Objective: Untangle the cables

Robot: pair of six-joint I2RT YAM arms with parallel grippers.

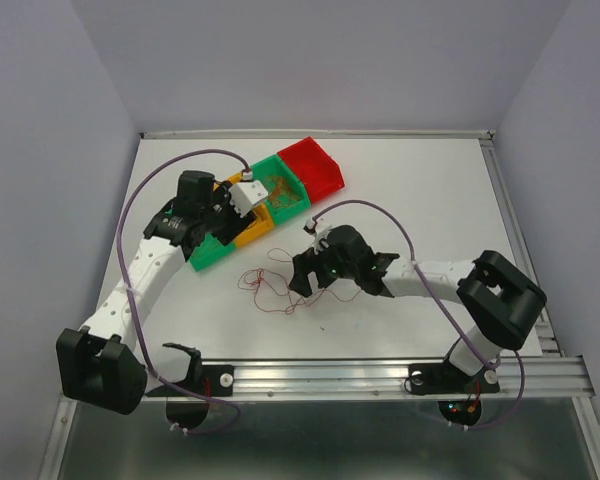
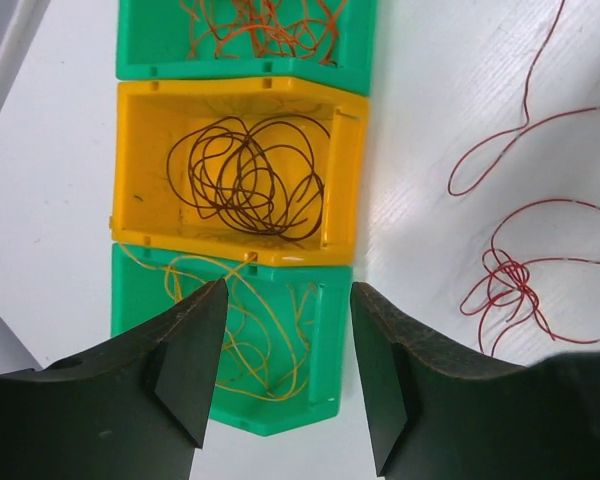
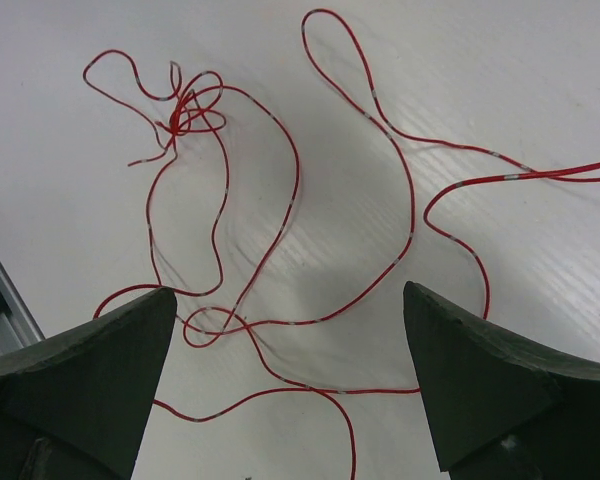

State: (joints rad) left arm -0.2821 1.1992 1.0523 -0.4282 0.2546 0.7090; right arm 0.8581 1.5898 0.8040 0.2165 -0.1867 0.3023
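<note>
Red cables [image 1: 270,285] lie loose on the white table, curling in loops with a small knot [image 3: 183,115]. My right gripper [image 3: 290,290] hovers open just above them, its fingers either side of a crossing of strands and nothing held; from above it [image 1: 302,272] sits at the tangle's right edge. My left gripper [image 2: 288,290] stands open over a green bin [image 2: 325,330] holding yellow cables [image 2: 240,330], gripping nothing. The yellow bin [image 2: 345,180] beside it holds dark brown cables [image 2: 245,175]. A further green bin [image 2: 240,70] holds orange cables [image 2: 270,30].
The bins form a diagonal row at the back left of the table, ending in a red bin [image 1: 313,165]. Lilac cables [image 1: 150,185] arc over both arms. A metal rail [image 1: 380,375] runs along the near edge. Grey walls enclose the table.
</note>
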